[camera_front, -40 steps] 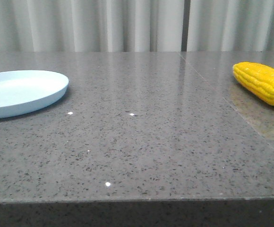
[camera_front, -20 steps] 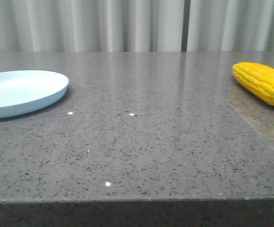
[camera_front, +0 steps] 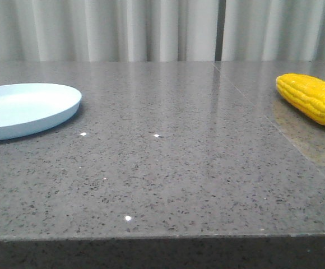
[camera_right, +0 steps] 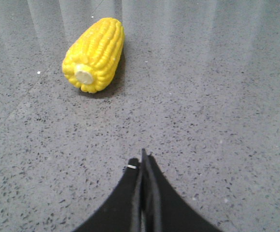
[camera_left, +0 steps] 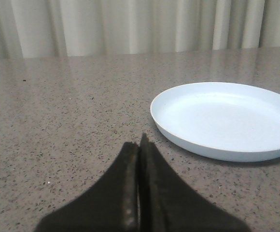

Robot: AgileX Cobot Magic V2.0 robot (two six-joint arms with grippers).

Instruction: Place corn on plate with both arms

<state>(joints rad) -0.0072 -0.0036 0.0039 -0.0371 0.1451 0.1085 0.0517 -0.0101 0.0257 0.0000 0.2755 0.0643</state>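
While the front view looks out over a speckled grey stone table [camera_front: 168,168], the plate [camera_front: 22,109] sits at the far left, pale blue, round, shallow, and nothing lies in it. Way over at the right edge lies the corn [camera_front: 311,100], bright yellow, resting on its side on the table, well apart from the plate, its near end cut off by the frame. Pale curtains [camera_front: 151,28] hang behind. Neither arm shows in this view.

Over to the left wrist view: the left gripper [camera_left: 140,145] is held well above the table [camera_left: 58,121], its two dark fingers pressed together with only a thin seam between them, gripping nothing. The plate [camera_left: 227,118] sits just beyond and off to one side, its bowl bare, no print or marking on it.

Now the right wrist view: the right gripper [camera_right: 143,162] is likewise pinched closed, fingers meeting at the tip, holding nothing. The corn [camera_right: 95,53] lies ahead of it on the table [camera_right: 217,96], apart from the fingers, pale stub end facing the camera, kernel rows running away. No writing readable anywhere.
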